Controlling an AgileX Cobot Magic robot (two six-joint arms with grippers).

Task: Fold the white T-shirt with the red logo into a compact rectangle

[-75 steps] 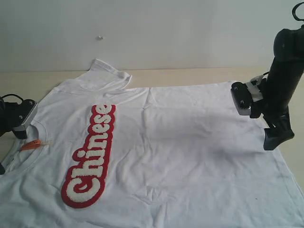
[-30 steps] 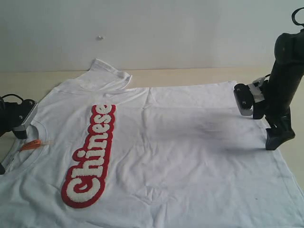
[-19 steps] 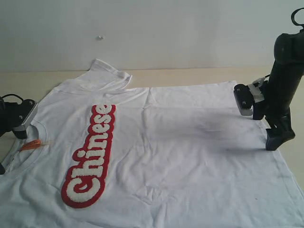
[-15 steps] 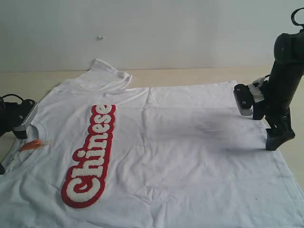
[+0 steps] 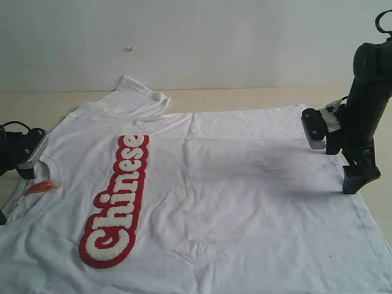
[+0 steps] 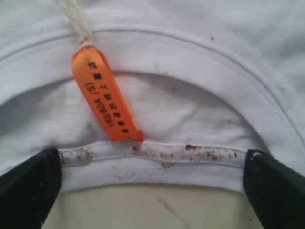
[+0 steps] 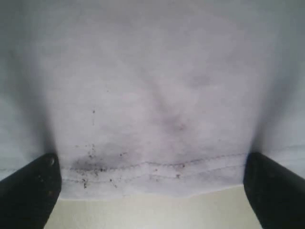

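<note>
Right now we are holding our left gripper [image 6: 152,191] wide open, gripping nothing, low at the neck of the T-shirt [image 5: 233,202]. Its two dark fingers [image 6: 26,188] are standing either side of the back collar edge [image 6: 157,155], which is showing brownish specks along its seam. We cannot tell whether the fingertips are touching the cloth. The orange tag [image 6: 106,98] is hanging from a pale string [image 6: 76,19] and lying across the neck opening, its tip touching that edge. Our right gripper [image 7: 152,191], likewise spread wide and empty, is sitting at the opposite end over the hem [image 7: 157,169], where dark specks are dotting the stitching. Bare table [image 7: 143,210] is showing just past the cloth there. In the exterior view the shirt is lying spread flat and face up on the table, neck to the left and hem to the right. The logo [image 5: 116,202] is running in one long red-edged strip across the chest, nearer our left arm. One sleeve [image 5: 144,92] is lying bunched at the far edge, by the wall [image 5: 245,37]
</note>
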